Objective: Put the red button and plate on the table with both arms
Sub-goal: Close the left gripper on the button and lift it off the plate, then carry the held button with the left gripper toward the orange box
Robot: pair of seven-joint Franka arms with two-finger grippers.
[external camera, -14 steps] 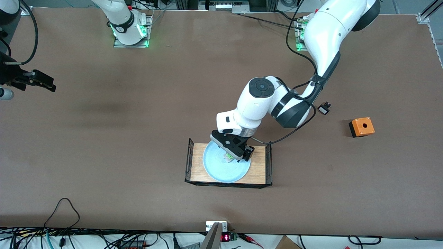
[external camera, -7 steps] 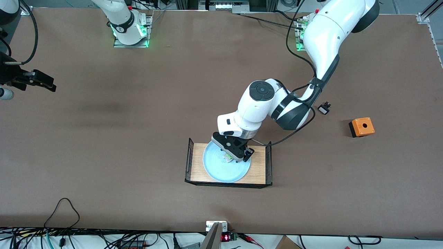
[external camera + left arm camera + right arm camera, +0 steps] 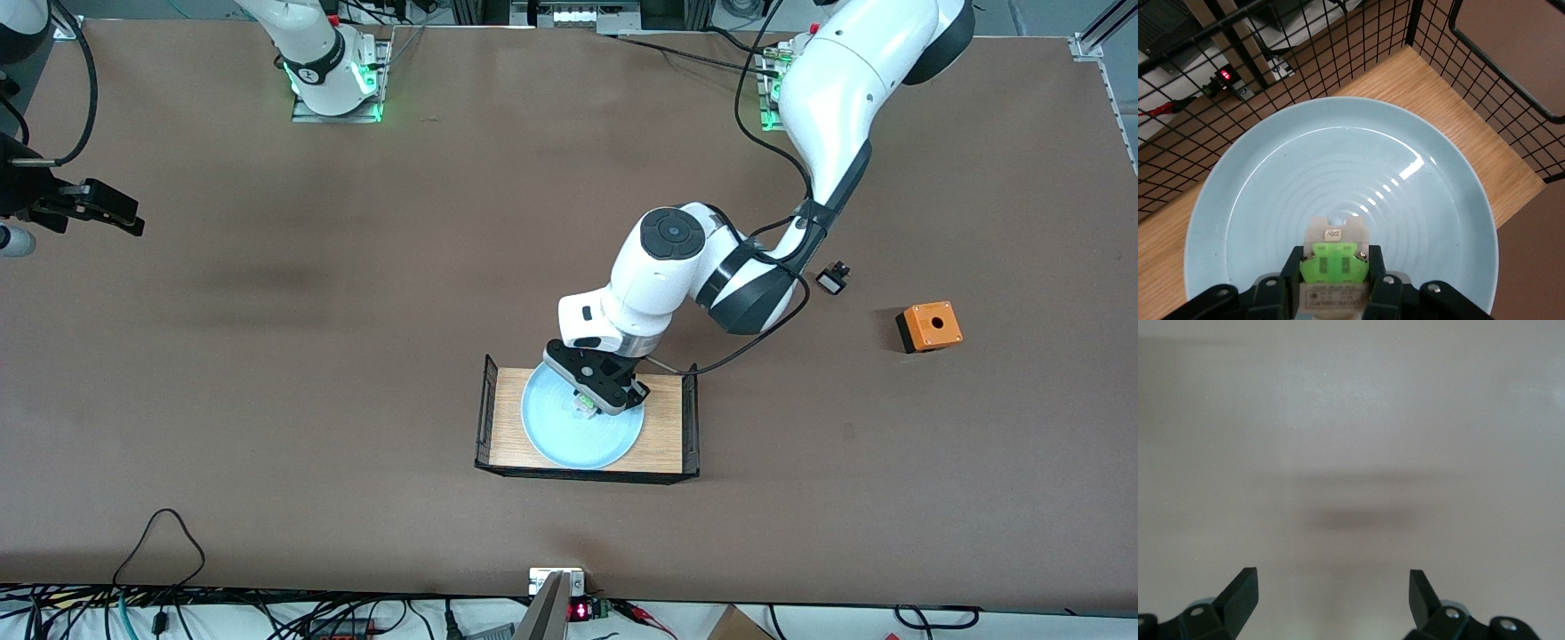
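matte brown table [image 3: 356, 373], flat and broad. near its middle, toward the front camera, a small light-wood shelf [image 3: 662, 436] with black wire-mesh ends, grain showing. on the shelf, a round pale blue plate [image 3: 551, 440], glossy, raised rim, faint concentric rings catching light, also seen from the left wrist [image 3: 1271, 193].

left gripper [image 3: 594, 402] down over the plate's middle, fingers [image 3: 1293, 267] drawn in tight on the red button [image 3: 1333, 257]: whitish clear body, lime-green centre block, small paper label on the pale end; red end not visible from the wrist. button [image 3: 585, 407] pinched just above or on the plate surface; contact cannot be told.

right gripper [image 3: 107, 212] hanging over bare tabletop at the right arm's end of the table, waiting, black fingertips [image 3: 1238, 590] spread wide with nothing between them.

toward the left arm's end: a boxy orange-topped block [image 3: 929, 325] with a dark round hole and black side, and farther from the front camera a small black switch [image 3: 833, 280] with a white face, well apart from the shelf.
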